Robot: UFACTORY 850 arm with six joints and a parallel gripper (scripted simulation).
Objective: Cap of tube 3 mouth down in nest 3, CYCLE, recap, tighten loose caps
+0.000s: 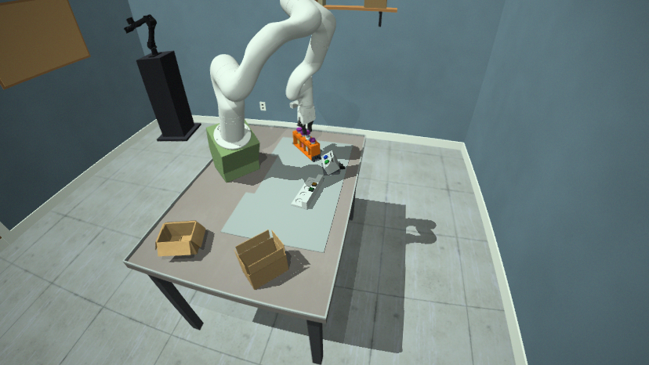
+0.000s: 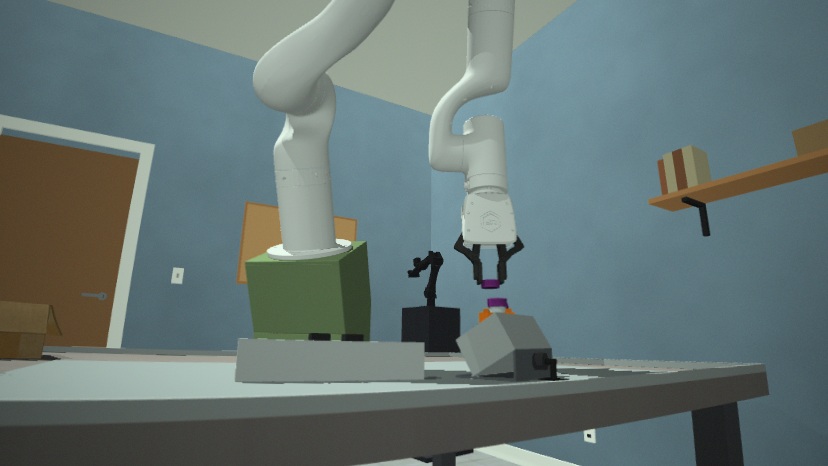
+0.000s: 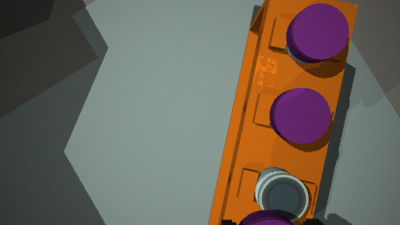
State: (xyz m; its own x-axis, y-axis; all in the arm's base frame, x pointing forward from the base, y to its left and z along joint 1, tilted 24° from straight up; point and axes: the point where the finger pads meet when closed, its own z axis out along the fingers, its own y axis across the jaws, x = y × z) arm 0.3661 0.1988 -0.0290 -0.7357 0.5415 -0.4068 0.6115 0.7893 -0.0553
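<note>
My gripper is shut on a purple cap, held above the orange decapping station. In the wrist view, tube 3 stands open in the station, close to the held cap. The caps of tube 1 and tube 2 are on. The cap of tube 4 is on, outside the wrist view. The white cap tray shows no cap in its visible nests. Its amber lamp and green lamp look dark.
The key housing, with blue CYCLE and green READY, stands between station and tray. Two open cardboard boxes stand at the table's far end from the station.
</note>
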